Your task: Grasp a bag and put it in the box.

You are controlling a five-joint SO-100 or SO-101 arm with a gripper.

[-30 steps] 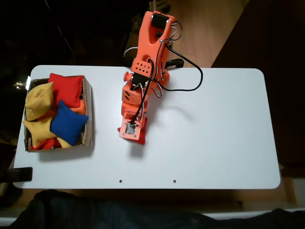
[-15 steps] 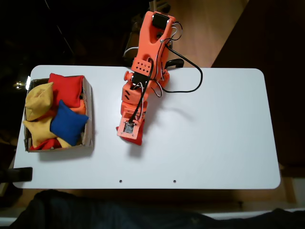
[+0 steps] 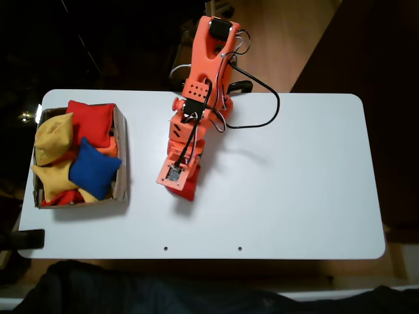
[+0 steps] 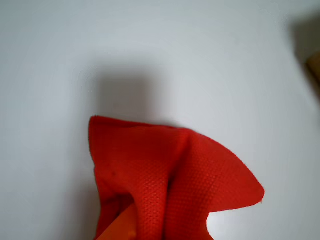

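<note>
My orange gripper hangs over the white table's middle, a little right of the box, shut on a red bag whose edge peeks out beneath it. The wrist view shows this bag bunched and folded, raised above its shadow on the table, with an orange finger pressed into it at the bottom edge. At the table's left end stands the brown cardboard box. It holds another red bag, a blue one and yellow ones.
The white table stretches bare to the right of the arm. A black cable loops from the arm's base at the far edge. A dark clamp-like object sits at the front left corner.
The gripper, still holding the red bag, has risen slightly and turned. The box and its contents have not moved.
</note>
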